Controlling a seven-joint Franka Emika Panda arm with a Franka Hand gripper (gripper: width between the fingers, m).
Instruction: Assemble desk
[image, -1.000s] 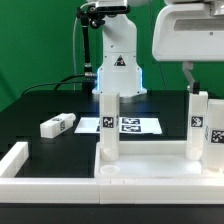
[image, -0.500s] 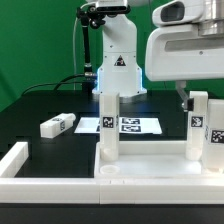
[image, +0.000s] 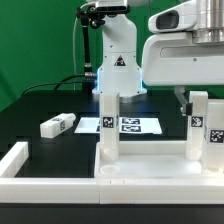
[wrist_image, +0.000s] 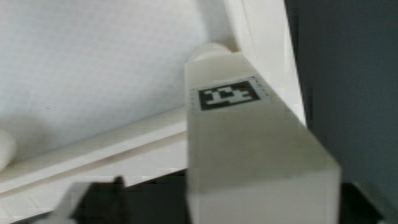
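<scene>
1. The desk top (image: 150, 168) (a white tray with a raised rim) lies flat on the black table (image: 60, 100), below the fingers and stretching away from them toward the exterior view's left
2. Three legs stand upright on it: the tagged leg (image: 205, 125) rises just beside the fingers, its upper end about level with them, another stands close by, while the third upright leg (image: 108, 122) stands well apart from them, at the top's far end
3. In the wrist view the tagged leg fills the middle, its tag (wrist_image: 228, 95) near the upper end
4. The gripper (image: 186, 98) hangs at that leg; one dark finger (image: 179, 97) shows just beside it – the fingers stand wide, not pressed on the leg
5. A fourth leg (image: 57, 125) lies on its side on the table, far from the fingers, and the marker board (image: 131, 125) lies flat between it and them
6. Farthest from the fingers sits a white border rail (image: 18, 158); the arm's base (image: 118, 65) stands behind
</scene>
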